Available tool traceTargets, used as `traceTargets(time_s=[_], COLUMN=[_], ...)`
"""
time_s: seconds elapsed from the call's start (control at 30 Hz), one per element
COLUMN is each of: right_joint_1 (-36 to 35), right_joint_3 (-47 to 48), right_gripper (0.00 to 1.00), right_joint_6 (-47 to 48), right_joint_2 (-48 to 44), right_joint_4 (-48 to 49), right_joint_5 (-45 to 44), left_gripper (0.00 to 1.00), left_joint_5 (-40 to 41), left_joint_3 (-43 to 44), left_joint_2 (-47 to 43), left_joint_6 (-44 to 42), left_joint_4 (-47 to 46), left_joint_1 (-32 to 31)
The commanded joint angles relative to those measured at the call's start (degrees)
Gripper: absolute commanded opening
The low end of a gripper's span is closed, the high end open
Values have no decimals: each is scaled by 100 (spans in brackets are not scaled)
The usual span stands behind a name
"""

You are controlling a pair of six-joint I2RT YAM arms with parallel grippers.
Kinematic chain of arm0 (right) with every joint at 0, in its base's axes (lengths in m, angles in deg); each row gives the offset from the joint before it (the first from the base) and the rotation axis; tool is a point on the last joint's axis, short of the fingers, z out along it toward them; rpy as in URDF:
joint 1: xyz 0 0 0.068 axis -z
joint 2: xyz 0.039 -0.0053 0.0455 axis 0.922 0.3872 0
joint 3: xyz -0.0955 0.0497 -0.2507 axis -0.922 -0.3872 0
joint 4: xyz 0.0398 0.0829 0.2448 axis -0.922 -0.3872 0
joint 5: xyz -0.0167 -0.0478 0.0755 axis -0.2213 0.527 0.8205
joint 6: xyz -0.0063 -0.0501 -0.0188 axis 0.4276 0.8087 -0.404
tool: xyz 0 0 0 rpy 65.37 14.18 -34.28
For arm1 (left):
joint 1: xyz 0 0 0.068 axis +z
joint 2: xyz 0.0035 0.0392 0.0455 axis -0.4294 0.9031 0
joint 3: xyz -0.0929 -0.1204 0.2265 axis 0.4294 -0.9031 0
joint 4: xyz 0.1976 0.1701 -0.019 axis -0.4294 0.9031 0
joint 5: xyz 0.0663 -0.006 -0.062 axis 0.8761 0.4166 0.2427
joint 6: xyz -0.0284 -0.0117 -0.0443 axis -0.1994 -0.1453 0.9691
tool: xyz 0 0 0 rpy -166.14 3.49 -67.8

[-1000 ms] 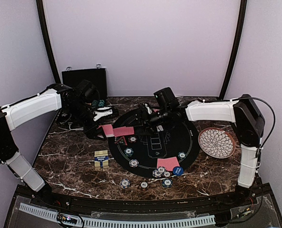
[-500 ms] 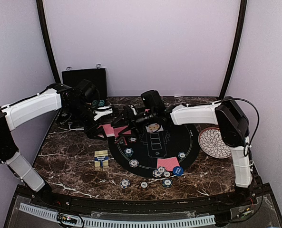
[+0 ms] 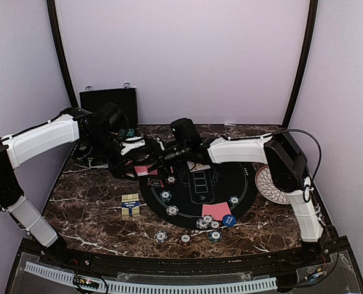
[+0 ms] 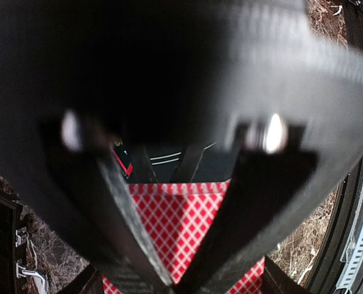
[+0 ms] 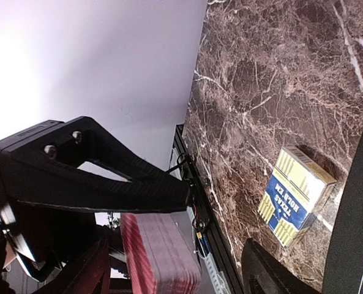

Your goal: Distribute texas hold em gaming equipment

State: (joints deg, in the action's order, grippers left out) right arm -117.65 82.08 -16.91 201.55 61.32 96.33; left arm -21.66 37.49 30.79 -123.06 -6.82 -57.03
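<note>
Red deck (image 5: 160, 254), one; blue disc (image 3: 229, 220), one; box (image 3: 130, 204), one.

The top external camera looks down from above and behind the arm bases (image 3: 46, 236) over the whole marble table (image 3: 89, 202). The left wrist camera sits tight behind its fingers (image 4: 126, 245), facing the red-backed cards (image 4: 187, 226) between them. The right wrist camera, rolled sideways, sees those cards between its own fingers (image 5: 273, 275).

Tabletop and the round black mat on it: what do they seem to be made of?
Tabletop: looks like polished brown marble, or a marble-print laminate, going by its white veins and slight sheen. Mat: probably felt or rubber; flat matte black with no glare.
</note>
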Motion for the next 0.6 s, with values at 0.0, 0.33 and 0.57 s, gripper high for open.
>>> traceTargets(time_s=[0.0, 0.33, 0.57], right_joint_1=[-98, 85, 265], right_joint_3=[312, 364, -11], right_gripper=[73, 70, 65], right_joint_6=[37, 637, 843], right_joint_2=[243, 187, -99], right_joint_4=[-132, -1056, -1214], right_joint_5=[185, -135, -239], left_gripper=[0, 0, 0], left_joint_5=[-26, 45, 84], left_joint_3=[146, 146, 148], left_joint_2=[-146, -215, -255], left_joint_6=[-5, -72, -93], left_joint_4=[-48, -51, -69], left_joint_1=[23, 22, 23])
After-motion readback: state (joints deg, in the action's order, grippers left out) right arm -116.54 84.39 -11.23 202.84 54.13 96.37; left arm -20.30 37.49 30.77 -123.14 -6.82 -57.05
